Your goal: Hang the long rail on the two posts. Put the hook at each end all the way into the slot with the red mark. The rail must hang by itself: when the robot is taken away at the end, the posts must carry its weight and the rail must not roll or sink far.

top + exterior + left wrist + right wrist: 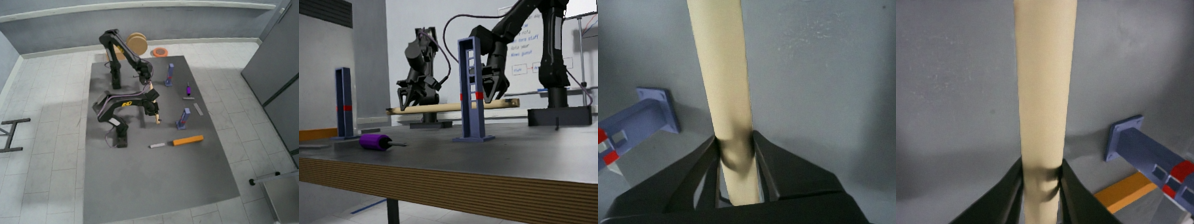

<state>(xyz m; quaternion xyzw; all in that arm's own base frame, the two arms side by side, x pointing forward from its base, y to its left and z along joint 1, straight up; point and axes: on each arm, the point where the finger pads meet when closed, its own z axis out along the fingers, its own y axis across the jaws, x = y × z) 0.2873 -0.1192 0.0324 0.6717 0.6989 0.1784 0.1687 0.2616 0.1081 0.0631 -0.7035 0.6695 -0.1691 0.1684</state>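
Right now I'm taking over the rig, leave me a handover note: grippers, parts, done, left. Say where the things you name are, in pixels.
Left gripper (149, 83) (489, 100) (737, 140): shut on the rail (157, 117) (440, 108) (725, 75) (1046, 75).
Right gripper (155, 111) (403, 108) (1042, 171): shut on it too.
Rail: held above the table, short of both posts, near post (169, 75) (476, 121) (643, 121) and far post (183, 120) (348, 122) (1143, 150) in exterior view.
Done: gripped, raised.
Left: seat both end hooks fully in the red-marked slots, release, back off, check it hangs.

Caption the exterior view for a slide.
Two grippers hold the long rail aloft behind two red-marked posts.
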